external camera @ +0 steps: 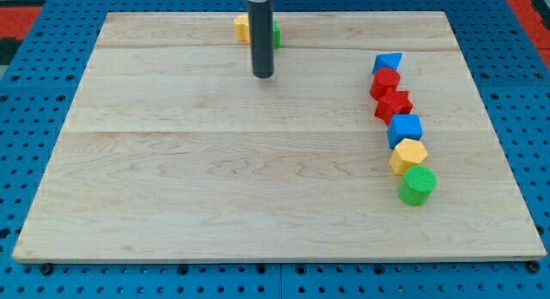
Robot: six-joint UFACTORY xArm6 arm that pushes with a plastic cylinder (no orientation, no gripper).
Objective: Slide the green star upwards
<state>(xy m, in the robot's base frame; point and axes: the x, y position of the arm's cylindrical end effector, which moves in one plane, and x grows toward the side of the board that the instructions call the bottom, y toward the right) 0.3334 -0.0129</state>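
Note:
A green block shows only as a sliver behind the rod near the view's top; its shape cannot be made out. A yellow block sits just left of it, also partly hidden by the rod. My tip rests on the board just below these two blocks, a short way toward the view's bottom.
A column of blocks runs down the view's right: a blue block, a red block, a red star, a blue cube, a yellow hexagon and a green cylinder. The wooden board lies on blue pegboard.

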